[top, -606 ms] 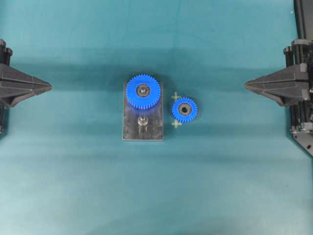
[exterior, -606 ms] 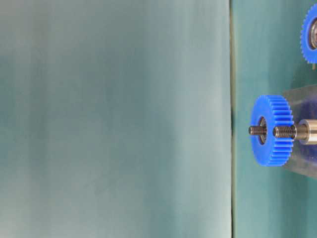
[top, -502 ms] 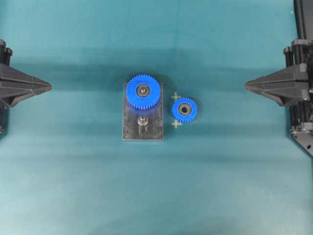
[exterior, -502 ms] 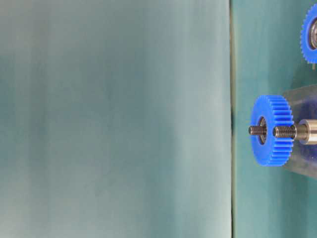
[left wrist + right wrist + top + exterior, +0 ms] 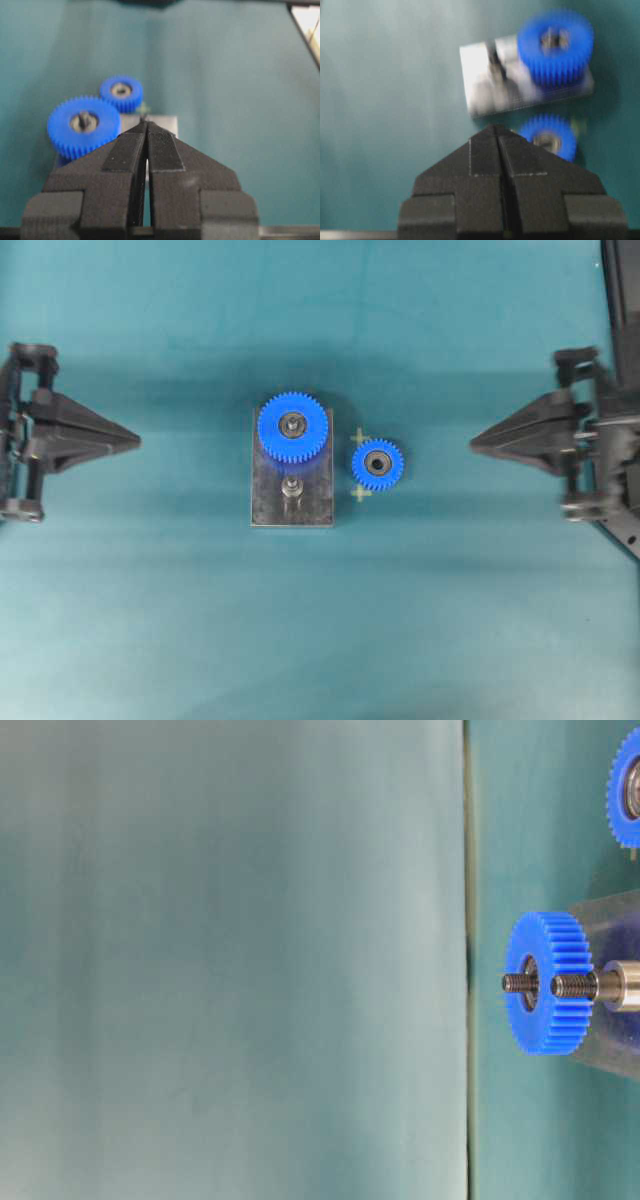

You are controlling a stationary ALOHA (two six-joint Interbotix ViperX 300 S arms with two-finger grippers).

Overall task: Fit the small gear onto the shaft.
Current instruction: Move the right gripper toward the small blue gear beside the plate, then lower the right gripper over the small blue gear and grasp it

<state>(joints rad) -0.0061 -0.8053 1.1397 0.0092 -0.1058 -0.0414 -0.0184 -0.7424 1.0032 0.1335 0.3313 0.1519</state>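
The small gear [image 5: 377, 464] lies flat on the teal cloth, just right of the dark grey plate [image 5: 313, 503]. It also shows in the left wrist view [image 5: 121, 92] and, blurred, in the right wrist view [image 5: 549, 137]. The shaft [image 5: 291, 487] stands bare on the plate's near half, in front of the larger gear [image 5: 293, 426]. The shaft also shows in the table-level view [image 5: 590, 985]. My left gripper [image 5: 136, 442] is shut and empty far left of the plate. My right gripper [image 5: 474, 442] is shut and empty, well right of the small gear.
Two pale cross marks [image 5: 361, 493] on the cloth sit beside the small gear. The larger gear sits on its own threaded pin [image 5: 518, 983] at the plate's far end. A dark frame part [image 5: 620, 280] stands at the top right corner.
Both arms have moved inward toward the middle, each gripper tip a little nearer the plate. The gears and plate have not moved.
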